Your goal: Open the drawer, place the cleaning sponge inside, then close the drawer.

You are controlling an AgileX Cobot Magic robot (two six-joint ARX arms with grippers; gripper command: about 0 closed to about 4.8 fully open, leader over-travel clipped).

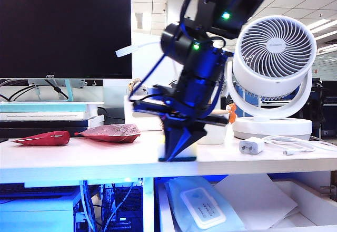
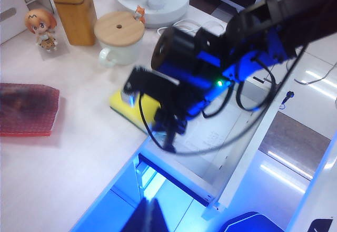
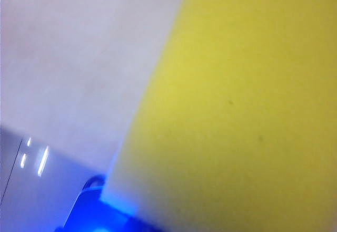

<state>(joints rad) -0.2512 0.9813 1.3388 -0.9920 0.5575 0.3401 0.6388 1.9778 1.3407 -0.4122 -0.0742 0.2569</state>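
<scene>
exterior: low, level with table edge, facing monitor | left wrist: high, looking down on right arm | right wrist: pressed close on cleaning sponge, shared with left wrist

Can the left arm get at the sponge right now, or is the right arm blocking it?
Probably not. The right gripper is down on the sponge at the desk's front edge, jaws shut, its arm covering most of it. The left gripper hangs off to the side, high and clear of the open drawer.

The yellow-topped cleaning sponge lies flat at the surface edge, just before the lidded mug; below that edge the white drawer stands pulled open.
</scene>
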